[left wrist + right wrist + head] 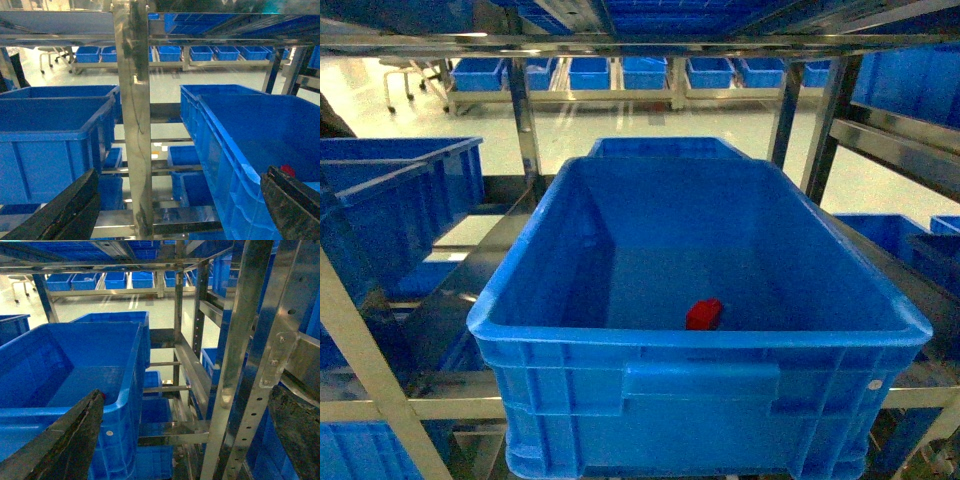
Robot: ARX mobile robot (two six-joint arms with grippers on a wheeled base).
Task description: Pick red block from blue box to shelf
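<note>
One target: red block (704, 314), near the front wall inside the blue box (550, 210).
Fingers: both pairs spread wide, empty.
Approach: probably straight down, clearing the rim.

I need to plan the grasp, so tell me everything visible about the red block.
The red block is a small glossy red plastic piece lying on the floor of the blue box, close to the near wall and slightly right of centre. Nothing else is in the box with it, and neither gripper touches it. In the left wrist view only a red sliver shows. Its stud and orientation are unclear.
</note>
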